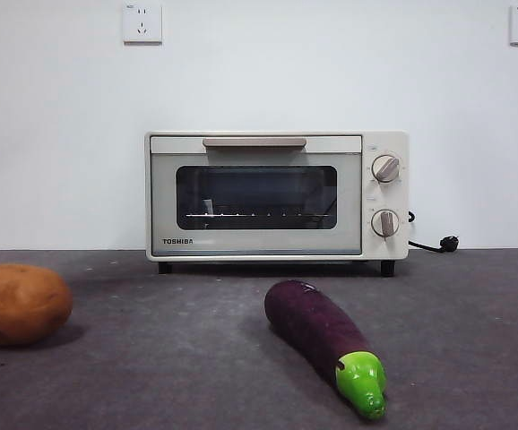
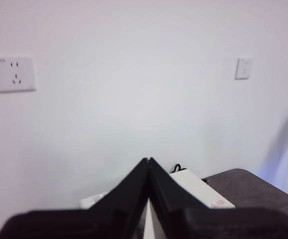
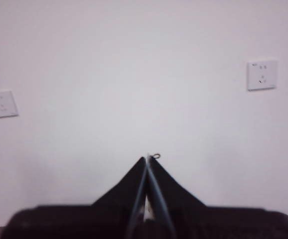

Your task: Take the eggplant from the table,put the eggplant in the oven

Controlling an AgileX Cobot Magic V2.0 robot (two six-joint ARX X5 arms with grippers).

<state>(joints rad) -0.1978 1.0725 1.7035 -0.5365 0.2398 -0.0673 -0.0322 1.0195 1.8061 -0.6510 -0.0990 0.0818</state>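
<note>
Front view: the eggplant [image 1: 323,345] lies lower right of centre on the table [image 1: 178,376], green cap toward the camera, clear of everything, so I judge it an easy first pick. The oven [image 1: 277,195] stands behind it at centre frame, door shut; through the dark glass I see only a rack, nothing inside, so that door needs opening before anything goes in. A potato [image 1: 17,305] sits at the left edge, not my business. Neither of my arms shows here. Left wrist view: my left gripper [image 2: 148,160] is raised, jaws pressed together, empty, oven top peeking past it low in frame. Right wrist view: my right gripper [image 3: 147,159] likewise, jaws together, facing bare wall.
</note>
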